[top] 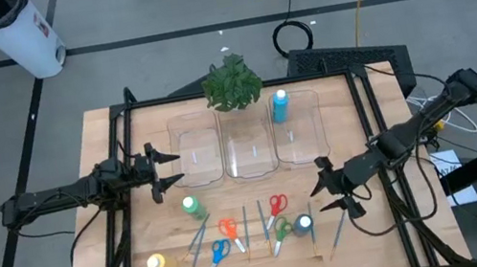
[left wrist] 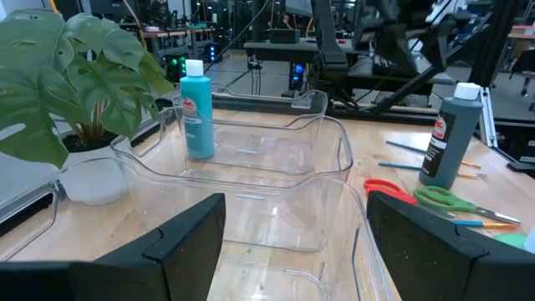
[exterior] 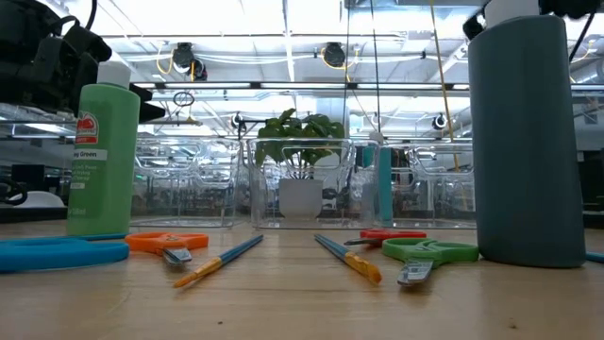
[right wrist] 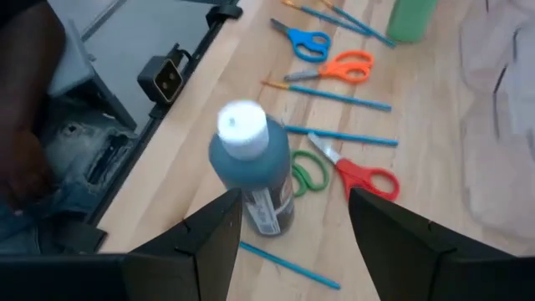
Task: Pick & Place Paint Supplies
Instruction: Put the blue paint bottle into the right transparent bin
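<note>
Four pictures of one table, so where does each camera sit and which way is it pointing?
High view: overhead, looking straight down on the wooden table; both dark arms show, left claw, right claw.
Low view: at tabletop height, looking level across; both claws partly show at the top.
Left wrist view: on the left arm, facing the clear plastic bins; its open claw shows.
Right wrist view: on the right arm, looking down past its open claw.
Shared: the dark blue paint bottle appears in all four.

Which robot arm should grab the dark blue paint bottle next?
Probably the right. Its open end effector hovers just above the dark blue paint bottle, while the left end effector waits farther off, beside the clear bins.
</note>
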Motion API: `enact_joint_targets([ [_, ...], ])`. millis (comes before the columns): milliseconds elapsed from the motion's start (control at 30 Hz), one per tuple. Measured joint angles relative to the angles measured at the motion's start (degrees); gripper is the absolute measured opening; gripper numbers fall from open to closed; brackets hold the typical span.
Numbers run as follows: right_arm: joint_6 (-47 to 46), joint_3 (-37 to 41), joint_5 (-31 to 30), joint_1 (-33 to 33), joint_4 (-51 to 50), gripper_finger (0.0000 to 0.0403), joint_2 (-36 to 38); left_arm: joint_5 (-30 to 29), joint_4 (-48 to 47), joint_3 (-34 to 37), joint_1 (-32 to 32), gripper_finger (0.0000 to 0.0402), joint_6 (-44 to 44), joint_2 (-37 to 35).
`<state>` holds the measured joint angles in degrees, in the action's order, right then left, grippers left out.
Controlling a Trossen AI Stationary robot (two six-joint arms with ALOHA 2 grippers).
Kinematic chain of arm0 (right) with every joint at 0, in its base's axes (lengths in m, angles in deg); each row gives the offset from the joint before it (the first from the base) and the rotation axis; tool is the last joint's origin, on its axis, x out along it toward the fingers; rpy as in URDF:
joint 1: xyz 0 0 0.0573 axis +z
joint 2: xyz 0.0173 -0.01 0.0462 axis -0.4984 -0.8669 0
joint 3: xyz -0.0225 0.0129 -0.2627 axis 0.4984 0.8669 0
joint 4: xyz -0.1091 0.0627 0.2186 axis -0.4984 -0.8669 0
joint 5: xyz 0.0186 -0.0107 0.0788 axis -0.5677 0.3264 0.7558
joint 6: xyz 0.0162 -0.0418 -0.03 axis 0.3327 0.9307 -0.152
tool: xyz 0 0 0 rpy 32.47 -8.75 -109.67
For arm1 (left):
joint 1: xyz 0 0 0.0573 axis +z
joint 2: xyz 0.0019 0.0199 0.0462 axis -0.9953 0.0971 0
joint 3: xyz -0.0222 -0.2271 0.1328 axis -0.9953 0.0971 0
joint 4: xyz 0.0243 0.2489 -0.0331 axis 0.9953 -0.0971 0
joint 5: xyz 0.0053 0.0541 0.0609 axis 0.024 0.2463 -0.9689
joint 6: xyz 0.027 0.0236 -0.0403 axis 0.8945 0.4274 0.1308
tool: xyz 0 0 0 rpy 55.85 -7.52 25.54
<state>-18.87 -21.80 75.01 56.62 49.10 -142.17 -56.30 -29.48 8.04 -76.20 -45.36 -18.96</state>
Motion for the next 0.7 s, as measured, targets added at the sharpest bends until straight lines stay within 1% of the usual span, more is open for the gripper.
enact_joint_targets([
  [100,-0.3,6.4,0.0,0.0,9.3,0.0212,0.0,0.0,0.0,0.0,0.0,0.0294,0.0,0.0],
  [267,-1.9,20.4,0.1,0.0,33.2,0.0212,-0.7,0.0,0.0,0.0,0.0,0.0294,0.0,0.0],
  [367,-3.6,27.0,0.1,0.0,46.3,0.0212,-0.8,0.0,0.0,0.0,0.0,0.0294,0.0,0.0],
  [433,-4.8,30.2,0.1,0.0,53.1,0.0212,-0.8,0.0,0.0,0.0,0.0,0.0294,0.0,0.0],
  [533,-6.1,32.2,0.1,0.0,58.0,0.0212,-0.8,0.0,0.0,0.0,0.0,0.0294,0.0,0.0],
  [700,-5.3,30.1,-0.2,1.4,57.9,0.0212,-0.8,0.0,0.0,0.0,0.0,0.0294,0.0,0.0],
])
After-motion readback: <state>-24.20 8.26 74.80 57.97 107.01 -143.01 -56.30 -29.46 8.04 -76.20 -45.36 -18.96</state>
